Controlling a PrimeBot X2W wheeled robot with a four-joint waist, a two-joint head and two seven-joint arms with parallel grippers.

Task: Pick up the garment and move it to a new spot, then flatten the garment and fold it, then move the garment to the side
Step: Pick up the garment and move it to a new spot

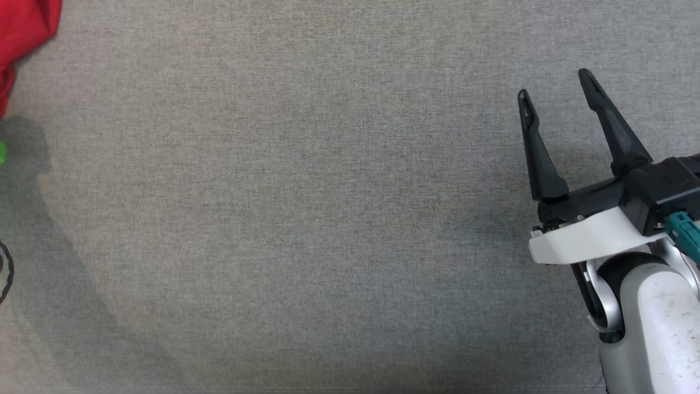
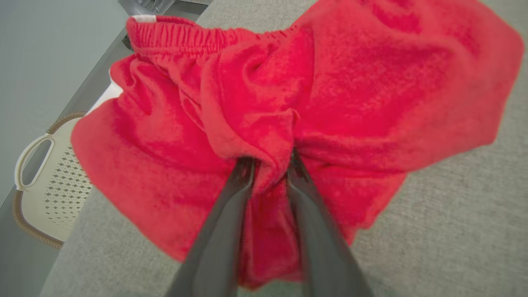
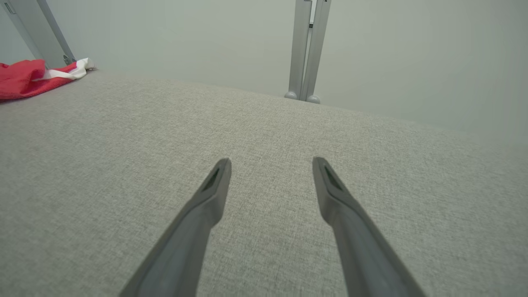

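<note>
Left gripper [image 2: 270, 165] fingers are clamped on a bunched fold of the red garment [image 2: 330, 82], which lies crumpled at the far-left edge of the grey surface [image 1: 328, 219]. Recommend a straight lift until the hem clears, then a carry toward centre. Right gripper [image 1: 555, 85] hovers at right, fingers spread, holding nothing.

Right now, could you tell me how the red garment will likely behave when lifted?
Probably floppy: the red garment bunches into soft folds where the left gripper pinches it, so it should drape. Its fuzzy knit looks unlikely to slip.
</note>
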